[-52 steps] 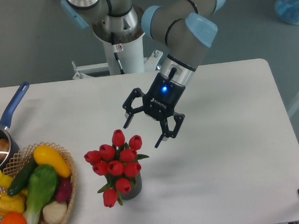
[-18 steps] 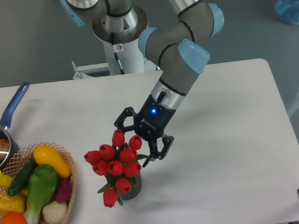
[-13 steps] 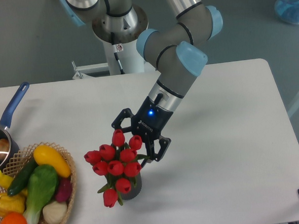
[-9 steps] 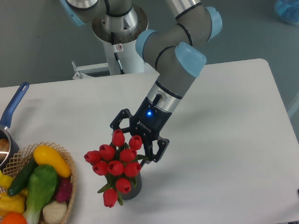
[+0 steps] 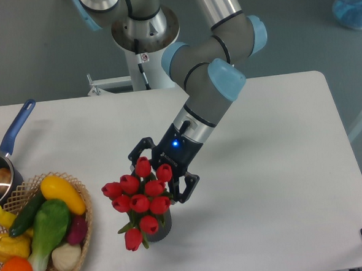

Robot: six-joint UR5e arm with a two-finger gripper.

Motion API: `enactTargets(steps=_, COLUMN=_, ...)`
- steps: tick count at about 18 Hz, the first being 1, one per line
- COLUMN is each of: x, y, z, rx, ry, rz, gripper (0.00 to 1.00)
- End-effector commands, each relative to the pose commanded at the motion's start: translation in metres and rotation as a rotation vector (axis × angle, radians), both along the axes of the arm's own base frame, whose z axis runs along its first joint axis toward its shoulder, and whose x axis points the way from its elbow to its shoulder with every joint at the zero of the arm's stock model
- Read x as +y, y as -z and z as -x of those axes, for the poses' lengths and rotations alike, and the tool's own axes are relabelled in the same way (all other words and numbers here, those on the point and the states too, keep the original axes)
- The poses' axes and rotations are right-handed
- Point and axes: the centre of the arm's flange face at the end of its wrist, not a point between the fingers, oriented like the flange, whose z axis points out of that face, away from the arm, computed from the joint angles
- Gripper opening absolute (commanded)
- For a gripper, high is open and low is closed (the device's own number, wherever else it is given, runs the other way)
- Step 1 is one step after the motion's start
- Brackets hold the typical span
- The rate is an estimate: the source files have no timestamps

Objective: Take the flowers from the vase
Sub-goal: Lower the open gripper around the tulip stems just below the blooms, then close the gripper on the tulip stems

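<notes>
1. The vase (image 5: 161, 227) stands upright on the white counter (image 5: 275, 166), just to the right of the wicker basket (image 5: 83, 237), and only a strip of its dark wall shows under the blooms.
2. The flowers (image 5: 140, 196) sit in that vase, red buds fanned out above it with green leaves poking out at the sides; one bud droops low on the vase's left.
3. The tool (image 5: 161, 178) has its jaws spread wide, gripping nothing; it sits down over the back of the bunch, up and to the right of the vase.
4. One finger (image 5: 137, 155) shows just behind the topmost bud, the other (image 5: 185, 185) just right of the bunch; the top buds lie between them. I cannot tell whether either finger touches a bud.
5. A blue light glows on the tool's body.
6. Left of the vase, the basket holds mixed vegetables, and beyond it a blue-handled saucepan (image 5: 5, 160) sits at the counter's left edge.
</notes>
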Motion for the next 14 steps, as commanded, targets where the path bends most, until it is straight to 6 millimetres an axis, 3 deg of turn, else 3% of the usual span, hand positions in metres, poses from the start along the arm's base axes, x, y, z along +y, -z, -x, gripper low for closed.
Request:
enactTargets(steps=10, x=0.0056, y=0.0013, z=-0.0038, rx=-0.005, ry=0.013, rz=-0.004, gripper=1.00)
enactTargets(steps=14, x=0.0077, y=-0.0015, z=-0.0037, rx=-0.017, ry=0.020, rz=-0.025, gripper=0.91)
